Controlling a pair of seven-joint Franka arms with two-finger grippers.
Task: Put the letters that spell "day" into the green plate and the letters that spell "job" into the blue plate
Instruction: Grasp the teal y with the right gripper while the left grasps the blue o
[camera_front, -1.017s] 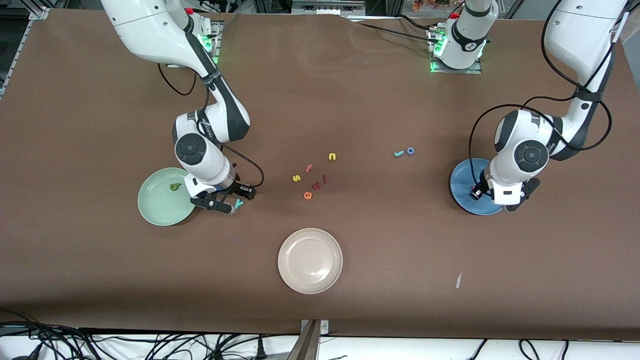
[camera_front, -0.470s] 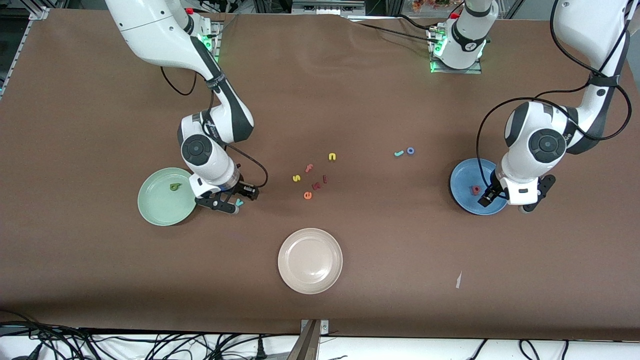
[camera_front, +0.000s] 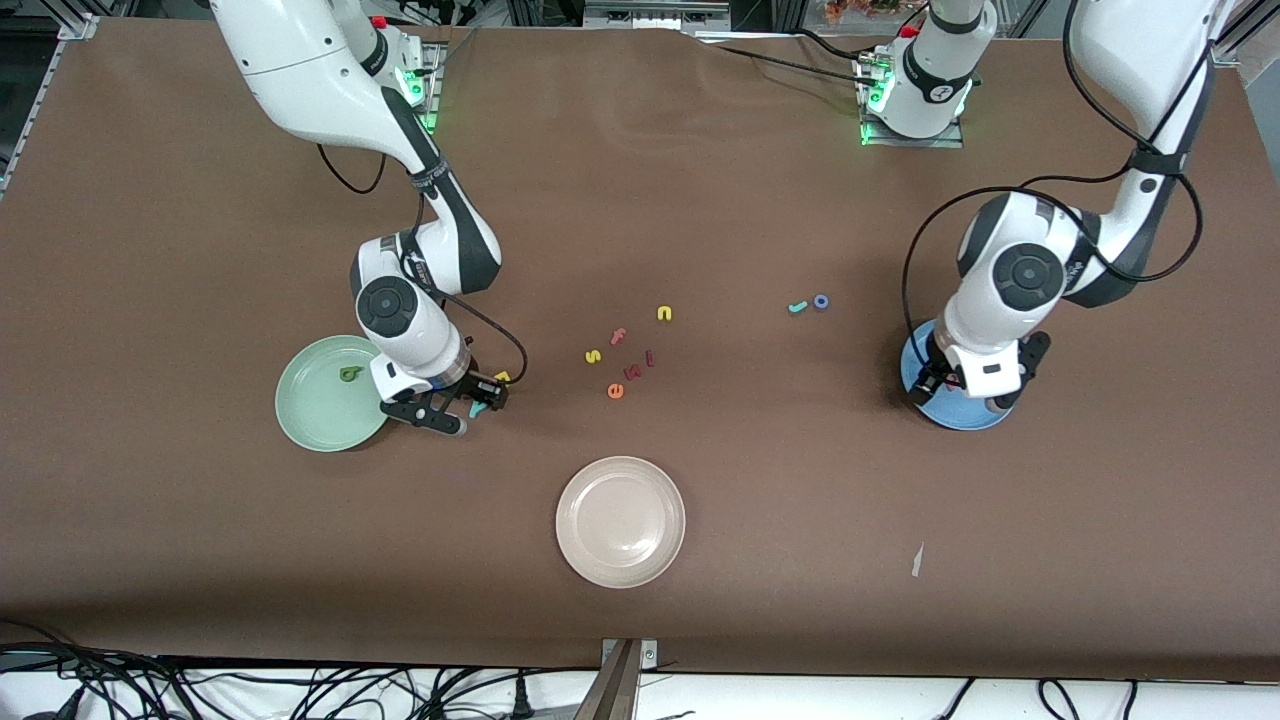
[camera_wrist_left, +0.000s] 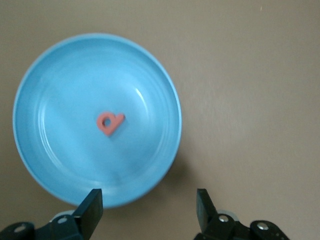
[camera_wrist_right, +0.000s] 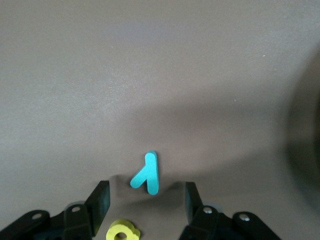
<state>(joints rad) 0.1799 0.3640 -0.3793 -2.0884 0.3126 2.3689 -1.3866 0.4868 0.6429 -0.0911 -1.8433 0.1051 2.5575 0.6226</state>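
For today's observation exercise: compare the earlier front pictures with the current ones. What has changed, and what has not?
The left gripper let go of the pink-red b, now lying in the blue plate, and shifted toward the table's middle, jaws open. The right gripper, open, settled around the teal y, uncovering the yellow a. The green d and loose letters stayed put.

A broad brown tabletop (camera_front: 700, 200) fills the scene, evenly lit with soft shadows. Along its near edge runs a white floor strip tangled with black cables (camera_front: 250, 690). A metal frame rail (camera_front: 50, 60) shows at the far corner.
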